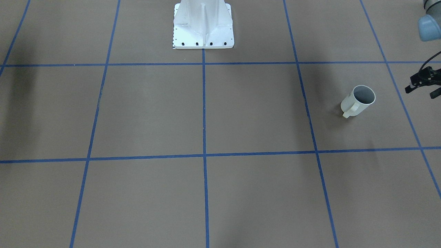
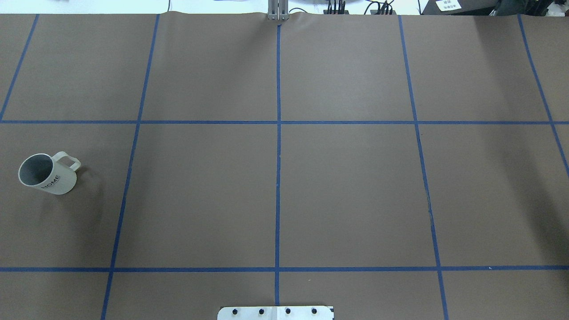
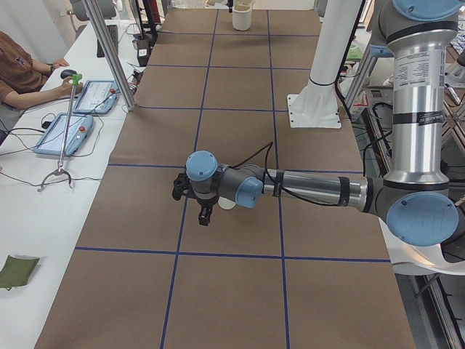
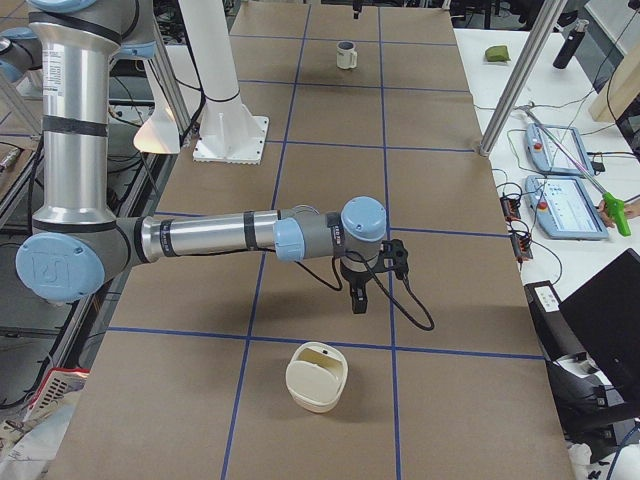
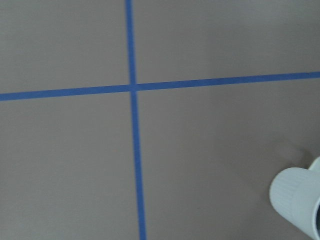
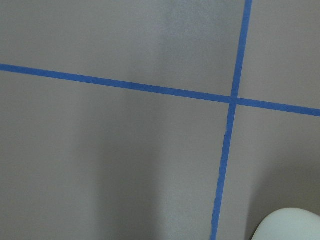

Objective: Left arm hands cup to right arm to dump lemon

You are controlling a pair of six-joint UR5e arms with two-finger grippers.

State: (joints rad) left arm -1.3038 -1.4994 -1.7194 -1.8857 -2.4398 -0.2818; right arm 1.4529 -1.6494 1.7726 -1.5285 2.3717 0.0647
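Observation:
The off-white cup (image 1: 358, 100) stands upright on the brown table near the robot's left end; "HOME" is printed on the side of the cup (image 2: 46, 173). Its inside looks grey, and the lemon is hidden or out of view. My left gripper (image 1: 423, 90) hovers just beside the cup, apart from it, with its fingers spread open and empty. The near arm's wrist partly hides the cup (image 3: 227, 205) in the exterior left view, and the cup's ribbed-looking base (image 5: 297, 202) edges into the left wrist view. My right gripper (image 4: 357, 300) points down near the table's other end; it is open.
A cream ribbed container (image 4: 318, 377) stands on the table just beyond the right gripper, its rim (image 6: 287, 225) showing below the right wrist. The white pedestal (image 1: 203, 27) sits at the table's robot side. A person (image 3: 22, 69) sits at a side bench with pendants.

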